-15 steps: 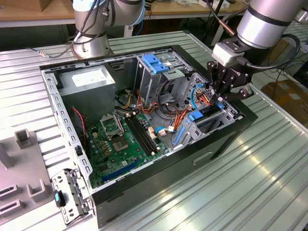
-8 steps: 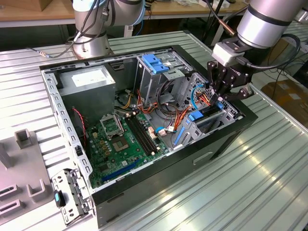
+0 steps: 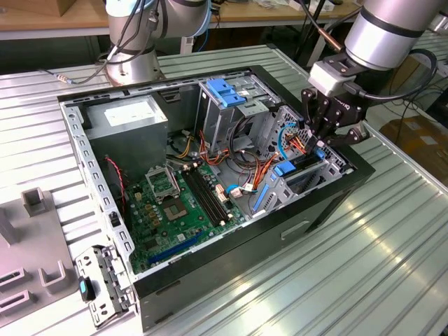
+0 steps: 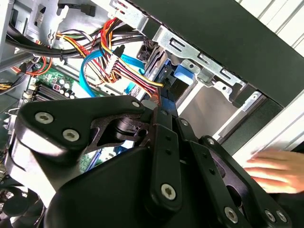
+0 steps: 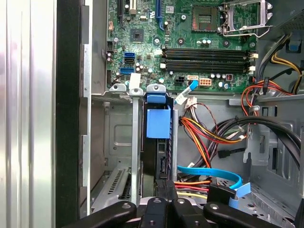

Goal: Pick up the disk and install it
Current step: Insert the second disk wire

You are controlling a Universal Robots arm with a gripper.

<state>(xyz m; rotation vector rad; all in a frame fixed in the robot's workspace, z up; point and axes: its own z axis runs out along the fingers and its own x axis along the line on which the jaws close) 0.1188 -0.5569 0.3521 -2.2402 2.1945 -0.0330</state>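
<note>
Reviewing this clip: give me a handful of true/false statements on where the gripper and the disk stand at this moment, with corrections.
1. The gripper is over the drive bay at the case's corner on the exterior view's right. True.
2. The disk lies flat on the motherboard. False: it stands on edge in a bay slot, blue tab showing.
3. The computer case lies open on its side. True.
4. The power supply is out on the table. False: it sits inside the case.
5. A hand shows beside the case in the second wrist view. True.
</note>
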